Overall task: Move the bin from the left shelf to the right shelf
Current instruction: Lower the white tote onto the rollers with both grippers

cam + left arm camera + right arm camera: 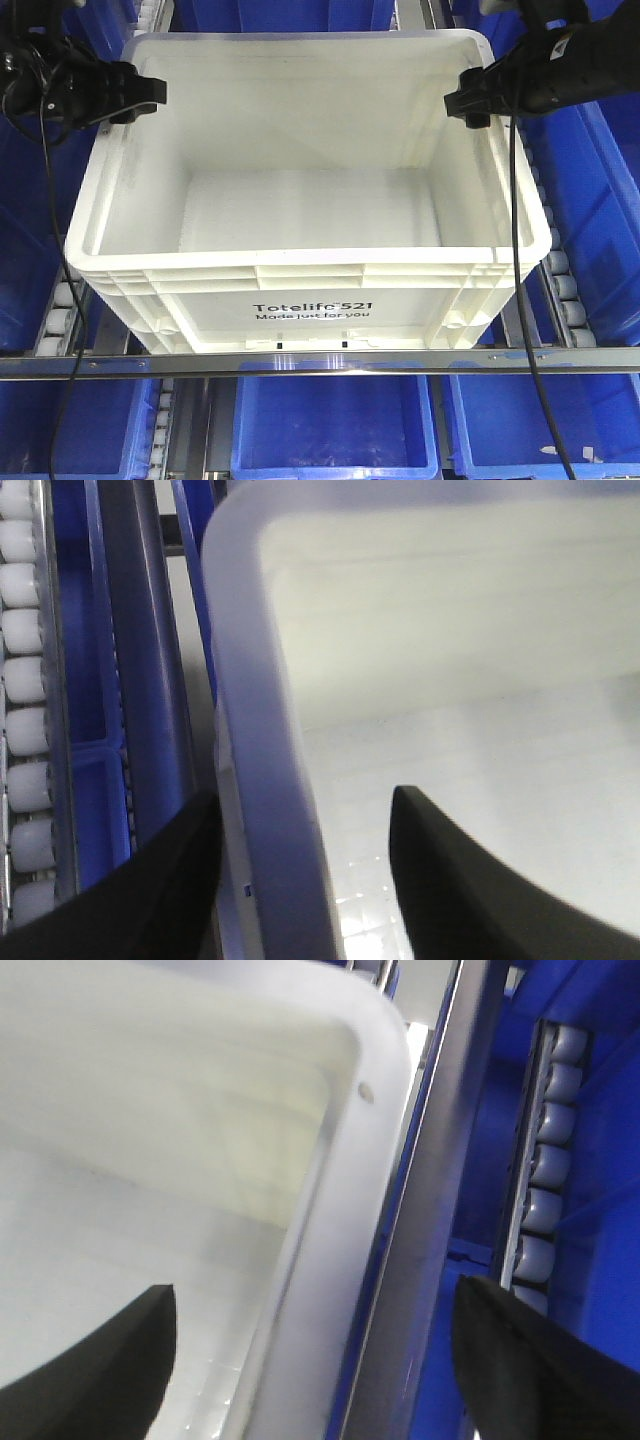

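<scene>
A: In the exterior front view, where is the tote seen?

B: The white Totelife tote [290, 190] is seen on the roller shelf, its printed wall resting near the front metal rail [320, 360]. The left gripper [138, 98] is placed at the left rim near the far corner, and the right gripper [470, 100] at the right rim, opposite. From this view alone the opening of the claws cannot be told.

A: And in the left wrist view?

B: The left rim [262, 780] is seen between the two black fingers [450, 880]. The claw is spread wide; one finger is outside the wall, the other inside, and neither is seen pressed on the plastic. Before any lift, the rim should be brought to the middle of the gap and the claw closed firmly.

A: The right wrist view?

B: The same is shown there: the right rim [350, 1190] lies between wide fingers [100, 1360], not gripped. Both claws should probably be closed together, so that the tote is not twisted.

A: What stands in the way?

B: Blue bins [590, 190] are set close on both sides, and more below [335, 420]. A metal upright [430, 1210] and white rollers [545, 1160] run just beside the right rim, so the outer finger has little room. A black cable hangs over the tote's right edge and could be caught.
</scene>
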